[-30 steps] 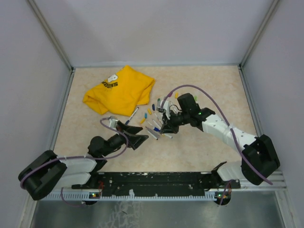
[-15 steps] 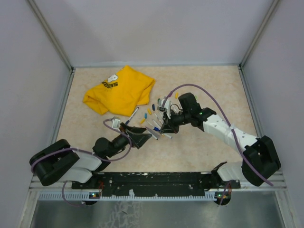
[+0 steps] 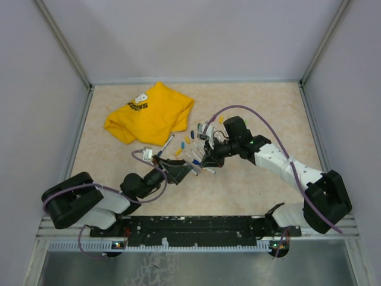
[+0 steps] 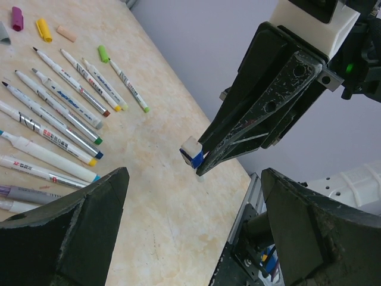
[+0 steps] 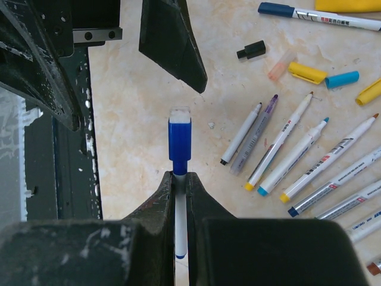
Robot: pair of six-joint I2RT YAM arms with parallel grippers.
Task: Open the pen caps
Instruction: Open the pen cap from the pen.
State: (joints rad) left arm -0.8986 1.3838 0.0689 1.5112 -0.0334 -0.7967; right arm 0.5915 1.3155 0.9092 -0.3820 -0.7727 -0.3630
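Right wrist: right pincer (image 5: 181, 179) clamps pen (image 5: 180, 221) below cap (image 5: 180, 140).

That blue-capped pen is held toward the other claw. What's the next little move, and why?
Probably the left gripper eases forward until its open jaws straddle the blue cap, then closes. The right gripper is shut on the pen, its cap on and pointing into that gap.

Bright, even light; soft shadows

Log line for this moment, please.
right gripper: shut on pen | cap: on, blue | left gripper: open, facing cap | table: uncapped pens, loose caps
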